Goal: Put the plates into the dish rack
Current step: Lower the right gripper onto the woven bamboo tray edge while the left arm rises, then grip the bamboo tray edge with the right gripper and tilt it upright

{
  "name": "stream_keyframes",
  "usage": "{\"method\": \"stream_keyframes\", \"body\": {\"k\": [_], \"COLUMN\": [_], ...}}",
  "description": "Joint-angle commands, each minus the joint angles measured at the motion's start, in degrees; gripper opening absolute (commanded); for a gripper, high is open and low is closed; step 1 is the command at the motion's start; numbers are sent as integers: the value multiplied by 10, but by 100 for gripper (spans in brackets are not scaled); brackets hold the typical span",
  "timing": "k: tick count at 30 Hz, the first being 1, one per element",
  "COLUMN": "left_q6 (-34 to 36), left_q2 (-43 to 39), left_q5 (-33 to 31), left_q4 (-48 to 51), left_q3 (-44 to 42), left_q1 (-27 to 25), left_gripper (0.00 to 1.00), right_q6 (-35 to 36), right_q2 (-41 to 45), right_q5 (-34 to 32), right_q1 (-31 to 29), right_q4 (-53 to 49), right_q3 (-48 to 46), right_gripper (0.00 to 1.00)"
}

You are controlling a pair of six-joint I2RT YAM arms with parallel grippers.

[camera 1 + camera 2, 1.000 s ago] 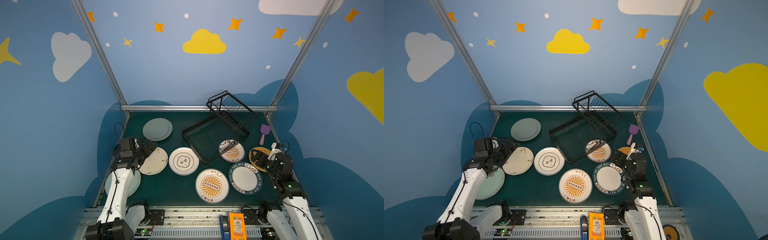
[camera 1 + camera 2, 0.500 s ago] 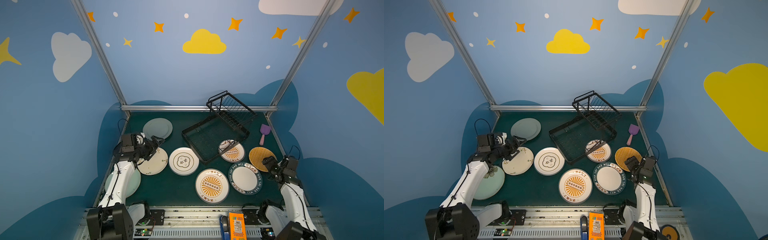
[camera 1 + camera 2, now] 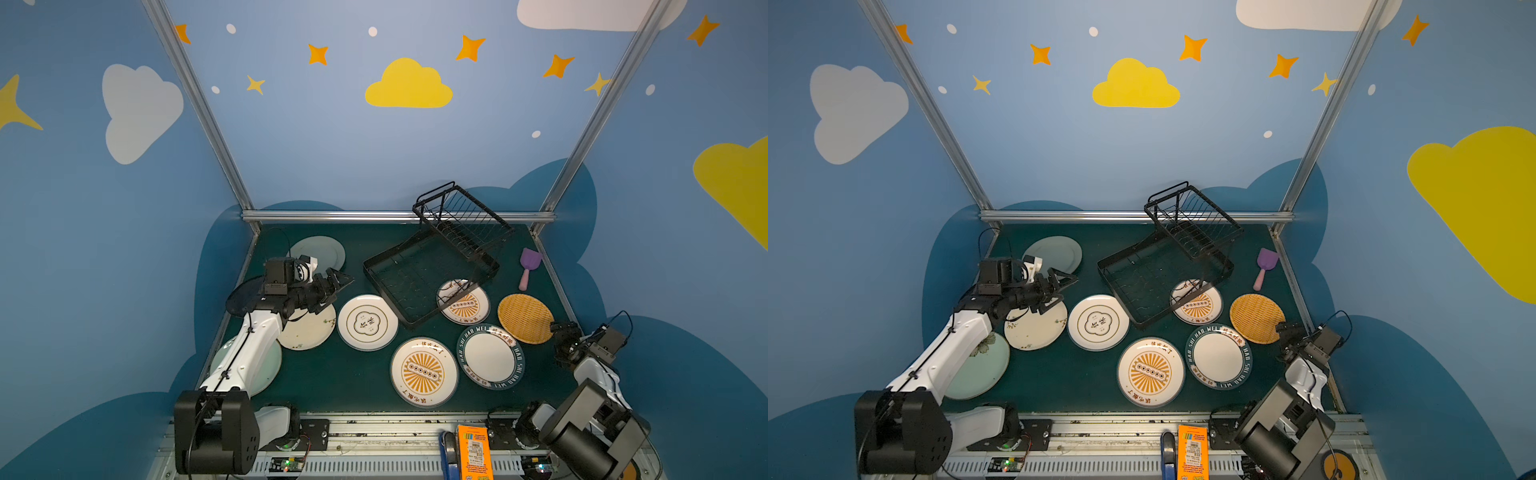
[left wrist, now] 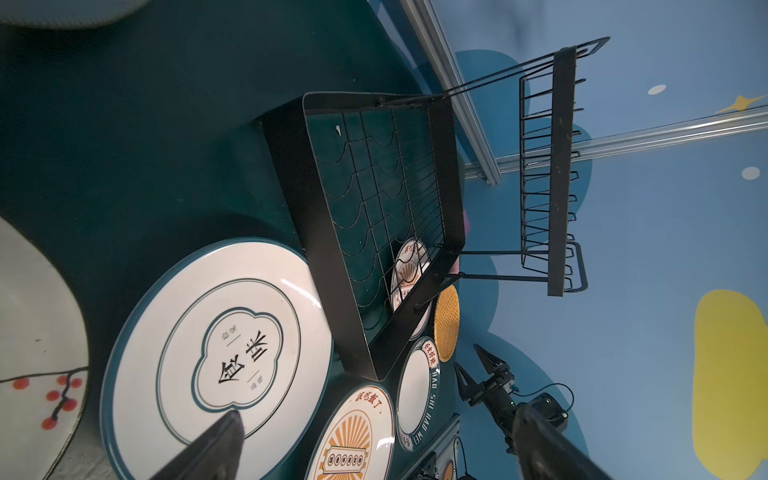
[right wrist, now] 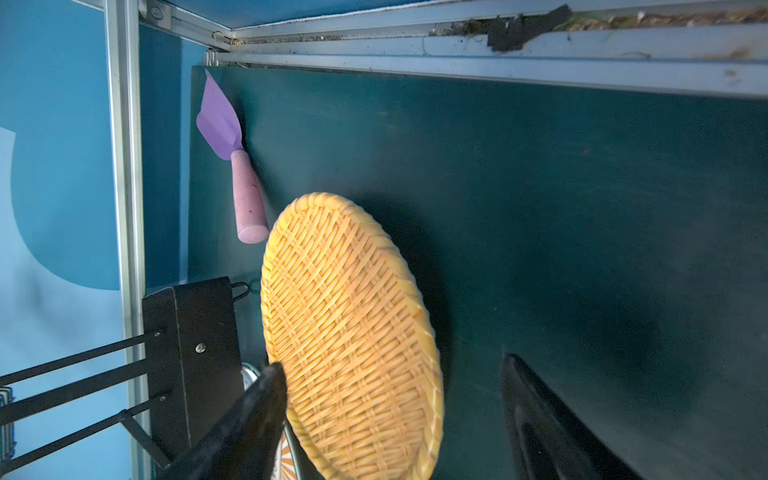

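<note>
Both the right gripper (image 4: 466,355) and left gripper (image 3: 338,288) stand apart and empty, so the right should straddle the woven plate's (image 3: 524,318) near rim squarely before pinching.

Left pincer (image 3: 340,280) hangs wide open over the cream plate (image 3: 309,332). The white plate with the cloud pattern lies in front, then the rack (image 3: 384,295) wall blocks the way. Right pincer (image 3: 557,343) has the woven plate (image 3: 524,318) just in front and the rail (image 3: 556,282) close beside, so little room
</note>
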State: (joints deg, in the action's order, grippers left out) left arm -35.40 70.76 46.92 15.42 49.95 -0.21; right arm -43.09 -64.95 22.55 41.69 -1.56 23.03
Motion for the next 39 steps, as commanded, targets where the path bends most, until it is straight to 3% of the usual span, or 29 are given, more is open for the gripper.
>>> {"method": "stream_keyframes", "body": {"k": [1, 7, 13, 17, 25, 32, 39], "left_q6": [2, -1, 1, -2, -14, -2, 1], "left_q2": [3, -8, -29, -46, -77, -112, -121], "left_q5": [12, 5, -9, -21, -37, -61, -77], "left_q4": [-16, -15, -4, -3, 0, 25, 39], "left_q3": [16, 22, 25, 23, 26, 24, 31], "left_q1": [-4, -6, -6, -6, -6, -6, -5], "left_gripper": [100, 100, 100, 100, 100, 100, 100], "right_q6": [-1, 37, 2, 8, 21, 35, 62], "right_q2": [-34, -190, -277, -285, -313, -283, -204], "right_q5": [39, 150, 201, 198, 201, 189, 185], "right_q1": [3, 9, 12, 9, 6, 5, -1], "right_q4": [28, -23, 53, 52, 28, -3, -78], "right_q3": [11, 97, 92, 94, 115, 120, 129], "right_gripper": [73, 57, 43, 36, 8, 0, 0]}}
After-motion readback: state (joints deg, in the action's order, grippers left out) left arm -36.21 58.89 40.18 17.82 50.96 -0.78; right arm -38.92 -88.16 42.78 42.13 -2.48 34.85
